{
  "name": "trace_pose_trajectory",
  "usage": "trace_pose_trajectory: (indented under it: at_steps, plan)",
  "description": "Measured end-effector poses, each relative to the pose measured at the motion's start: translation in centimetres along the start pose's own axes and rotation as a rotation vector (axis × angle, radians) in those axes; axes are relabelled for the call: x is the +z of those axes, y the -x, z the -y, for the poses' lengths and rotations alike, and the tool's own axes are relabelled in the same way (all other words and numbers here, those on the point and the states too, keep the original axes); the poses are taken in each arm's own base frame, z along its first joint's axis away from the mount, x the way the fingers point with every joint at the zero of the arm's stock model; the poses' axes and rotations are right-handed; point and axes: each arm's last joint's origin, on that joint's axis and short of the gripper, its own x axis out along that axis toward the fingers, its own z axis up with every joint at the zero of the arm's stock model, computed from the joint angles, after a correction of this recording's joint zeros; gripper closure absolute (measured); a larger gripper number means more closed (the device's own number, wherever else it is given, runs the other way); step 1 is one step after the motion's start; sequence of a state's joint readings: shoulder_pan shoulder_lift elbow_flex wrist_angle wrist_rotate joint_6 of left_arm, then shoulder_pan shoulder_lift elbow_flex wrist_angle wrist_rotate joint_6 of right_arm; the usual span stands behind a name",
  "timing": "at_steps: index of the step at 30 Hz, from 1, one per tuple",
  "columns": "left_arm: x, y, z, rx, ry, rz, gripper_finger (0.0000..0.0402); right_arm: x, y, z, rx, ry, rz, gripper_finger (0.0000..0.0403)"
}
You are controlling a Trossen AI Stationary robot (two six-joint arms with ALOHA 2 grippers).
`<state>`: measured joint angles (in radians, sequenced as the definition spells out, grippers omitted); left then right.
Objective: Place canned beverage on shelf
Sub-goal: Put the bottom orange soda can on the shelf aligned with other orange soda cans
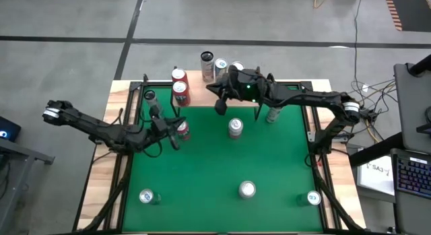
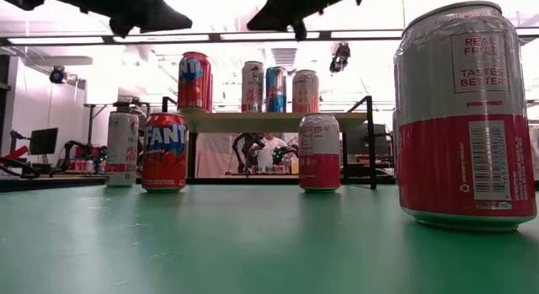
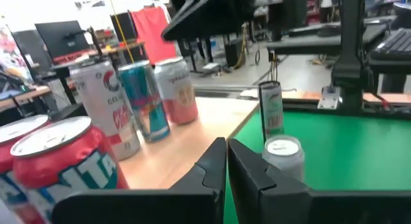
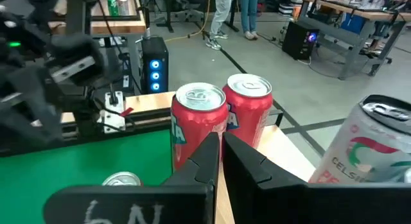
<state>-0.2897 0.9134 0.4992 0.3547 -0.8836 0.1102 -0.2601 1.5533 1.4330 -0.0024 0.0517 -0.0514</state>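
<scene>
With both pincers clenched on nothing, I have no can in hand. My right pincer (image 1: 219,106) hangs at the shelf's near edge, above the green bench (image 1: 202,168); my left pincer (image 1: 176,139) sits lower down the bench, beside the shelf's left legs. The shelf already carries two red cans (image 1: 179,85) at its left and three more cans (image 1: 217,65) along the back.

The nearest loose can is the silver-topped one (image 1: 235,127), standing upright on the bench just below and a little right of my right pincer, its long axis vertical. I judge the right arm the nearer, so the coming move is a short drop toward me and a side-on grasp around the can's wall. A red Fanta can (image 1: 182,129) stands close beside my left pincer, so that arm has its own candidate.

Other upright cans are scattered well apart across the bench's near half. The bench is flat green matting in a pale wood border. Beyond it lies a workshop with desks, monitors, cables, and people standing far off.
</scene>
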Motion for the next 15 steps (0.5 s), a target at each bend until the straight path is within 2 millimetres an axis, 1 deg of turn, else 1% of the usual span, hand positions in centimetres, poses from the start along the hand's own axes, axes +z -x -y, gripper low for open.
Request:
trace_pose_trajectory:
  at_steps: [4,9,12,15]
  plan:
    - [-0.5,0.3,-0.3,-0.011,-0.026,-0.073,0.0402,0.7,0.9,0.1,0.001,0.0,0.014,0.039]
    - [-1.7,0.3,-0.7,0.006,-0.086,-0.199,0.0402,0.6,1.1,0.1,0.002,-0.025,-0.004,0.039]
    - [-2.3,-0.2,-1.1,0.045,-0.07,-0.222,0.0402,0.3,0.8,0.0,0.003,-0.029,-0.019,0.039]
    - [-2.8,-1.3,-1.4,0.104,-0.035,-0.228,0.0402,-0.1,0.4,0.0,0.003,-0.039,-0.033,0.039]
